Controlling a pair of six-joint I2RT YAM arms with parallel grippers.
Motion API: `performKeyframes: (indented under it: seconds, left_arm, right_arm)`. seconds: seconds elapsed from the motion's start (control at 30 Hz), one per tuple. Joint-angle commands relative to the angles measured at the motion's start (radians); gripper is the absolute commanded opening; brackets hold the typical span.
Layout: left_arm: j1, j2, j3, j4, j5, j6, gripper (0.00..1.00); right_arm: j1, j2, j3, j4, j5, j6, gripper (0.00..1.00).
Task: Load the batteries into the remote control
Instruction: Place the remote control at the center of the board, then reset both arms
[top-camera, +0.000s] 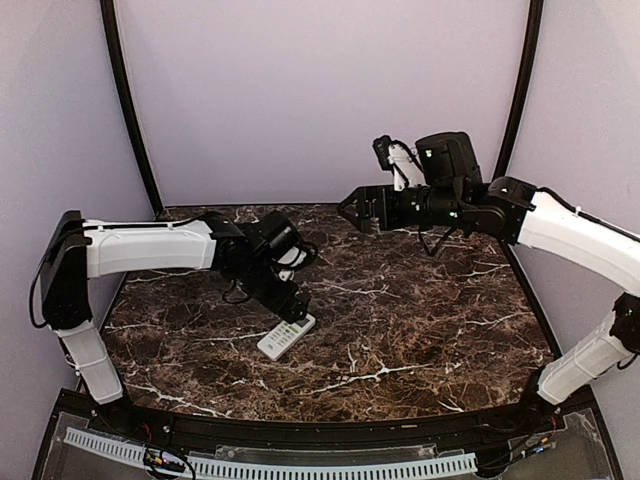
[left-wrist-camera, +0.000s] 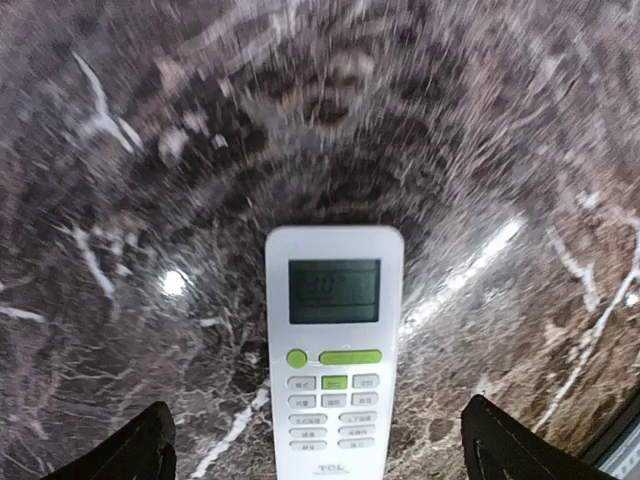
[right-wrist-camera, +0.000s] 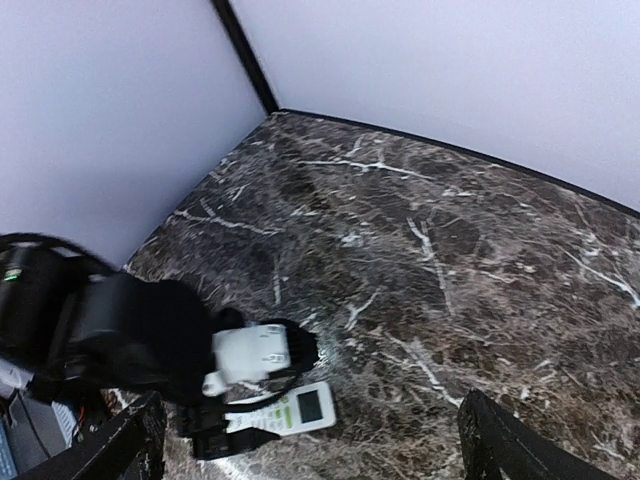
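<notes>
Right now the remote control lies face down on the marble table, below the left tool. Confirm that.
Not quite: the remote control lies face up, not face down. The left wrist view shows its display and buttons turned toward the camera. The rest holds: it lies on the marble table, below the left tool.

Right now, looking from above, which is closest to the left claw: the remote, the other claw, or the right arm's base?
1. remote control, on the table just below the left gripper.
2. right gripper, raised, toward the back.
3. right arm's base, near-right corner.
</notes>
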Motion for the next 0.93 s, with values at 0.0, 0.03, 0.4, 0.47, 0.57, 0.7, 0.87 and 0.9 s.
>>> performKeyframes:
  seconds: [0.0,0.03,0.4,0.47,0.57,0.7,0.87,0.9]
  left_arm:
    - [0.053,-0.272,-0.067,0.198,-0.097,-0.037,0.99]
    - [0.095,-0.301,-0.088,0.253,-0.104,-0.049,0.99]
    - [0.521,-0.591,-0.415,0.474,-0.485,-0.209,0.99]
    - [0.555,-0.621,-0.478,0.543,-0.571,-0.176,0.99]
    - [0.578,-0.644,-0.579,0.646,-0.644,-0.111,0.99]
    - [0.580,-0.644,-0.668,0.785,-0.680,-0.050,0.99]
    - [0.580,-0.609,-0.726,0.965,-0.680,0.038,0.99]
    - [0.580,-0.604,-0.727,0.967,-0.675,0.046,0.99]
  right_arm:
    - [-0.163,-0.030,-0.051,0.014,-0.041,0.081,0.99]
    - [-0.211,-0.045,-0.086,0.032,-0.061,0.088,0.99]
    - [-0.798,-0.237,-0.555,0.302,-0.356,0.051,0.99]
    - [-0.875,-0.265,-0.629,0.363,-0.358,0.055,0.99]
    - [-0.937,-0.285,-0.717,0.456,-0.273,0.071,0.99]
    - [-0.940,-0.270,-0.777,0.512,-0.193,0.045,0.98]
    - [-0.941,-0.235,-0.789,0.548,-0.205,0.019,0.99]
    - [-0.941,-0.231,-0.787,0.546,-0.202,0.017,0.98]
